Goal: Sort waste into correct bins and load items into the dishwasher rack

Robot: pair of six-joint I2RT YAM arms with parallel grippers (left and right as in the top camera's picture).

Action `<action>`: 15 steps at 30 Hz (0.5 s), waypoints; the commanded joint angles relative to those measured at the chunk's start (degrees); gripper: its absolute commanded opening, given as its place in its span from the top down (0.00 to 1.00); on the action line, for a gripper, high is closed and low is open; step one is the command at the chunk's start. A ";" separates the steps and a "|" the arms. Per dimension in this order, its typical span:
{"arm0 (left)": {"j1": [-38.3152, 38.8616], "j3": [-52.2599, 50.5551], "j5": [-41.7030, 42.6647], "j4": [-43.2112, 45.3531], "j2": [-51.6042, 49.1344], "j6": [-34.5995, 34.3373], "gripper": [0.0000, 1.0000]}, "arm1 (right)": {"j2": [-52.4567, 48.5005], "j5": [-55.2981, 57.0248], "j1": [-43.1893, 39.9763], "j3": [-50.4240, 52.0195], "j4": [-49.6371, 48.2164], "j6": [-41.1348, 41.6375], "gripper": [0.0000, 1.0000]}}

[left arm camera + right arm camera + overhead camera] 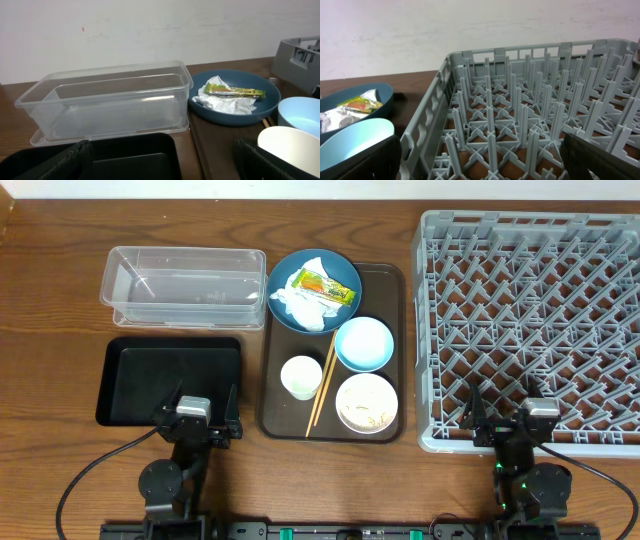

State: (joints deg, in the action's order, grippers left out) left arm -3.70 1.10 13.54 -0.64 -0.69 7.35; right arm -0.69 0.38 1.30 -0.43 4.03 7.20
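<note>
A dark blue plate (345, 275) at the tray's back holds crumpled white tissue (300, 307) and a yellow-green and orange wrapper (322, 282); both show in the left wrist view (220, 100), (235, 91). A light blue bowl (364, 343), a small white cup (301, 376), wooden chopsticks (321, 386) and a white bowl (366, 402) with rice scraps (372, 418) sit in front. The clear tub (183, 286) and black tub (168, 380) stand to the left. The grey rack (530, 320) is on the right. My left gripper (195, 425) and right gripper (510, 423) are open and empty at the front edge.
The dishes stand on a dark brown flat tray (282, 425) in the middle of the wooden table (60, 300). A pale wall runs along the table's back edge. Cables trail from both arm bases at the front.
</note>
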 commanded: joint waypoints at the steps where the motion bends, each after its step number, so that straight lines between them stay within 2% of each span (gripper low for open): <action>1: -0.09 -0.87 0.52 -2.12 0.31 0.11 0.09 | 0.31 -0.26 -0.26 0.11 0.22 0.44 0.01; 15: -0.09 -0.87 0.52 -2.10 0.31 0.11 0.09 | 0.31 2.60 -0.26 0.11 -0.11 0.26 0.01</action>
State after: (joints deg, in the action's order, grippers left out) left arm -3.70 1.13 13.52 -0.64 -0.69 7.35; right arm -0.69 1.37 1.30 -0.43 3.92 7.18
